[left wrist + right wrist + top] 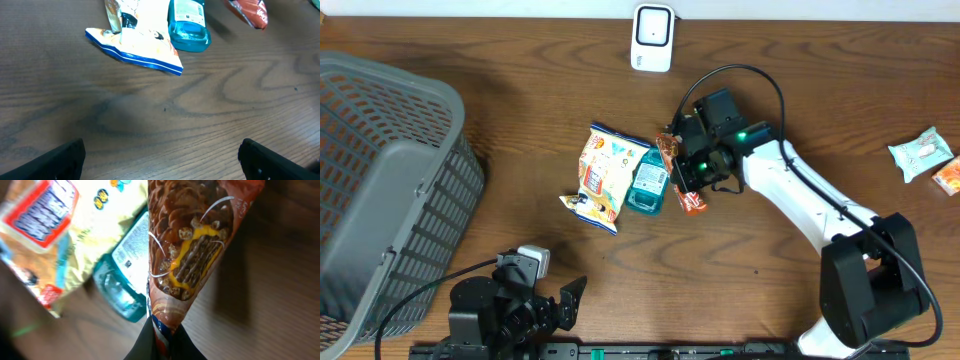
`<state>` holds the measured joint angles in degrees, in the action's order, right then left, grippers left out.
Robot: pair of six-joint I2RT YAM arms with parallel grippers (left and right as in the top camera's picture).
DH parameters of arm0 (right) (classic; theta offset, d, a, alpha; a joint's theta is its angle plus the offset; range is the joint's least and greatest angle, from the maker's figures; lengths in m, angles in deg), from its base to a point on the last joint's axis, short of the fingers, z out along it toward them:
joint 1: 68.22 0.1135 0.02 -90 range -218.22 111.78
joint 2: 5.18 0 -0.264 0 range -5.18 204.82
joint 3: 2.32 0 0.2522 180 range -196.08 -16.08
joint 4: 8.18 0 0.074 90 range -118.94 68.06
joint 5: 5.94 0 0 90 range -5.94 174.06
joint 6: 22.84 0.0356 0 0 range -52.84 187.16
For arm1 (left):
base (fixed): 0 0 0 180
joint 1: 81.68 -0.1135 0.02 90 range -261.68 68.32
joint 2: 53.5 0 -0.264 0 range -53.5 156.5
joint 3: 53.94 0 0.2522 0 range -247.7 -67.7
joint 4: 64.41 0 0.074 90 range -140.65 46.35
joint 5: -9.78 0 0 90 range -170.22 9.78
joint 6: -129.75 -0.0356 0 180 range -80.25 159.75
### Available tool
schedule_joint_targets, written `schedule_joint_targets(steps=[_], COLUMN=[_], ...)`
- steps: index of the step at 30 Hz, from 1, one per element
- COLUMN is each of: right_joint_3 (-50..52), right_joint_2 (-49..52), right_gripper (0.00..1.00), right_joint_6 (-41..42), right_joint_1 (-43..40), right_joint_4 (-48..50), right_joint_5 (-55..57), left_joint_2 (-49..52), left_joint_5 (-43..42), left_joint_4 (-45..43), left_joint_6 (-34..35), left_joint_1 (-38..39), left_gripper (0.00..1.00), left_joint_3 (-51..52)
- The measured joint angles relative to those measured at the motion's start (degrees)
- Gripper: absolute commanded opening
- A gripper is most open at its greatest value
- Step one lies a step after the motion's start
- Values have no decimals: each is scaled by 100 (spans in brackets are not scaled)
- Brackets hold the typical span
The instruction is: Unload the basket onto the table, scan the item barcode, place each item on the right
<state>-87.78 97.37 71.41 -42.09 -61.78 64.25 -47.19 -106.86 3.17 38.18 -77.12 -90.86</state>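
Observation:
The item, a brown and orange snack packet (pixel 691 201) printed with chocolate cereal (pixel 192 245), hangs pinched around its middle in my right gripper (pixel 162 342), which is shut on it. In the overhead view that gripper (pixel 692 165) holds the packet just right of the teal bottle (pixel 648 180), at mid-table. No barcode shows on the side facing the wrist camera. The white scanner (pixel 652 37) stands at the table's far edge, above the packet. My left gripper (pixel 162 160) is open over bare wood near the front edge (pixel 555 290), holding nothing.
A yellow chips bag (pixel 605 175) lies against the teal bottle (pixel 188 25). A grey mesh basket (pixel 380 180) fills the left side. A pale green packet (pixel 920 152) and an orange packet (pixel 948 177) lie at the far right edge.

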Motion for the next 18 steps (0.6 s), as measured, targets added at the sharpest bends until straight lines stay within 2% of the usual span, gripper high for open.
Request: schedule_joint_targets(steps=[4, 6, 10, 12, 13, 18], right_joint_3=[0, 7, 22, 22, 22, -2], right_joint_2=[260, 442, 568, 566, 566, 555], right_gripper=[1, 8, 49, 85, 99, 99], right_joint_6=[-219, -374, -542, -621, -643, -557], right_joint_1=[216, 352, 562, 605, 610, 579], right_joint_4=[2, 0, -37, -81, -131, -529], right_joint_5=[199, 269, 391, 507, 584, 940], left_joint_2=[0, 0, 0, 0, 0, 0], left_joint_5=[0, 0, 0, 0, 0, 0], left_joint_4=[0, 0, 0, 0, 0, 0], left_joint_6=[0, 0, 0, 0, 0, 0], left_joint_1=[0, 0, 0, 0, 0, 0], left_gripper=[98, 98, 98, 98, 98, 98], left_joint_3=[0, 0, 0, 0, 0, 0])
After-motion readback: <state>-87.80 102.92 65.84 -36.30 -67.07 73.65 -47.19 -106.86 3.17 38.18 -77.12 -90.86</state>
